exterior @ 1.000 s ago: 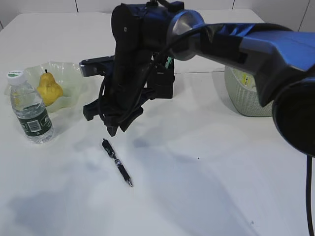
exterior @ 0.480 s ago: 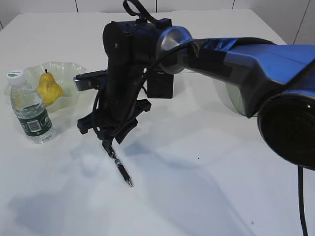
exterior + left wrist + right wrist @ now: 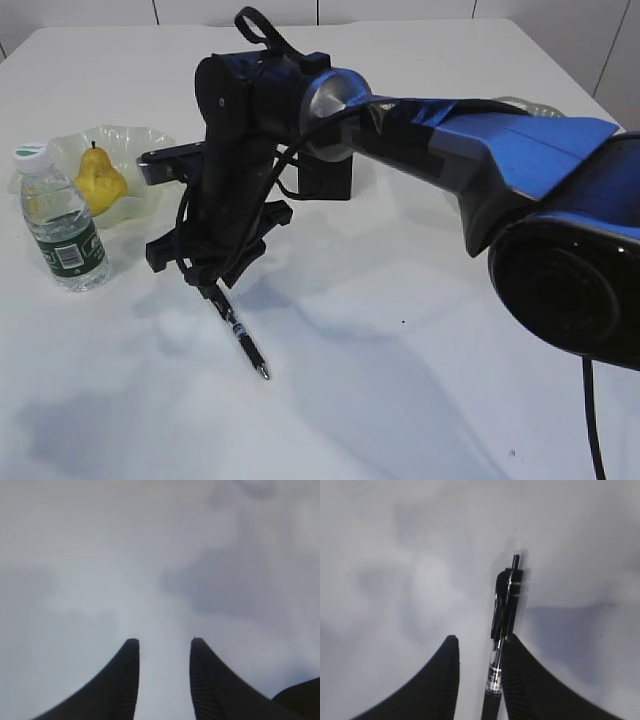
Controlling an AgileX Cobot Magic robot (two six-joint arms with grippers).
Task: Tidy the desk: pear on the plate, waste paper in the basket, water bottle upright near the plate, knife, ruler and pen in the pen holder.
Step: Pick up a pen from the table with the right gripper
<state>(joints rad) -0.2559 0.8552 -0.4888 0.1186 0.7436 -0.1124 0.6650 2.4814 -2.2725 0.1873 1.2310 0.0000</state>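
The white tabletop (image 3: 420, 400) lies bare across its near edge and near right corner, so a gripper could pass freely there. Toward the left edge, a clear plastic water bottle with a green label (image 3: 58, 222) stands just in front of a wavy pale-green dish (image 3: 140, 150) holding a yellow pear (image 3: 98, 180). The long blue-and-black right arm (image 3: 470, 160) spans the middle from the right side. A black square pen holder (image 3: 326, 180) stands behind it, and a black pen (image 3: 240, 335) lies below its gripper.
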